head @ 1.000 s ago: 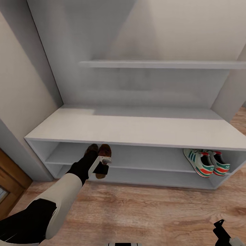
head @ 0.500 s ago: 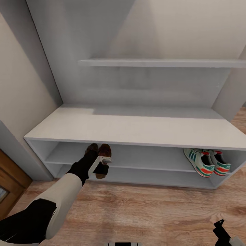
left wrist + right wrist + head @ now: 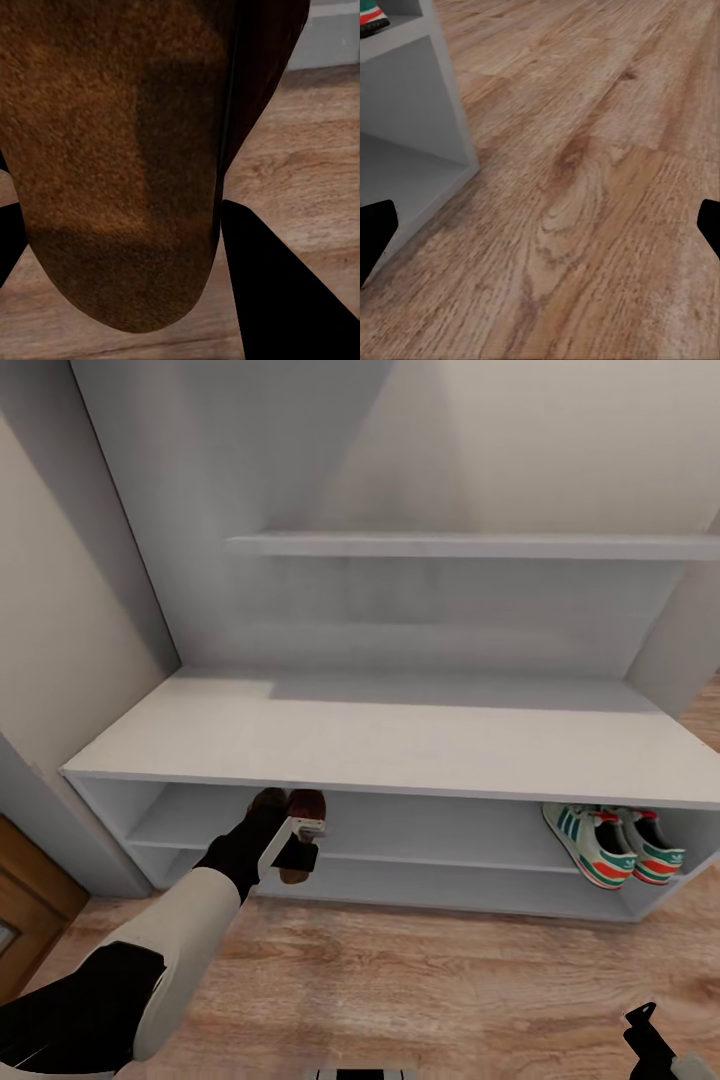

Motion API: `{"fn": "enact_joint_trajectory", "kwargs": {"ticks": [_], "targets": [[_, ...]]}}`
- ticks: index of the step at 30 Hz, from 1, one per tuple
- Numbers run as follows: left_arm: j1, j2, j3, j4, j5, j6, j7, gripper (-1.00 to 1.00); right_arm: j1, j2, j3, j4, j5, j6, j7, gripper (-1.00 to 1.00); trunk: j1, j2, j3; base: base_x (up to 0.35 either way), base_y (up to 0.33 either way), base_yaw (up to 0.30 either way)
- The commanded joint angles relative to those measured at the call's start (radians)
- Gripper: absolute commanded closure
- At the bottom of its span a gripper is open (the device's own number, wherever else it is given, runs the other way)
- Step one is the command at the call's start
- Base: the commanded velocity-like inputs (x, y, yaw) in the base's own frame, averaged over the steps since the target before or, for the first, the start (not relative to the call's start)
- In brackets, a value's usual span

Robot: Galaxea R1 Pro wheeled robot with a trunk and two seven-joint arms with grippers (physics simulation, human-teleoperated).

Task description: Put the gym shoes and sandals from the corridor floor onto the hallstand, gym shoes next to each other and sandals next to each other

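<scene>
Down at the hallstand (image 3: pixel 380 745), the left gripper (image 3: pixel 297 850) clasps a brown sandal (image 3: pixel 120 150) at the upper shelf's front edge, beside its mate (image 3: pixel 264 804). Both gym shoes (image 3: pixel 615 843) sit together at that shelf's far right end. Open corridor floor (image 3: pixel 600 187) spreads beneath the right gripper (image 3: pixel 540 232), fingers spread wide.

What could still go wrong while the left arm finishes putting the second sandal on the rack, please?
1. The sandal at the left gripper overhangs the front edge of the hallstand shelf; released there, it might tip onto the corridor floor.
2. It lies close beside the other sandal, so pushing it deeper could knock that one askew.
3. The left arm reaches in under the bench top; lifting out too steeply could strike that edge.
</scene>
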Motion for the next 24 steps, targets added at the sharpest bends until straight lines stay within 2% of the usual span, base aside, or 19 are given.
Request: {"fn": "enact_joint_trajectory", "kwargs": {"ticks": [1, 16, 24], "targets": [[0.0, 0.0, 0.0, 0.0, -0.003, 0.0, -0.002, 1.0, 0.0, 0.0, 0.0, 0.0, 0.0, 0.0, 0.0, -1.0, 0.0, 0.0, 0.0, 0.194, 0.0, 0.0], [0.0, 0.0, -0.001, 0.0, -0.003, 0.0, -0.003, 1.0, 0.0, 0.0, 0.0, 0.0, 0.0, 0.0, 0.0, -1.0, 0.0, 0.0, 0.0, 0.026, -0.001, 0.0], [0.0, 0.0, -0.001, 0.0, -0.003, 0.0, -0.001, 1.0, 0.0, 0.0, 0.0, 0.0, 0.0, 0.0, 0.0, -1.0, 0.0, 0.0, 0.0, 0.09, -0.04, 0.0]]}}
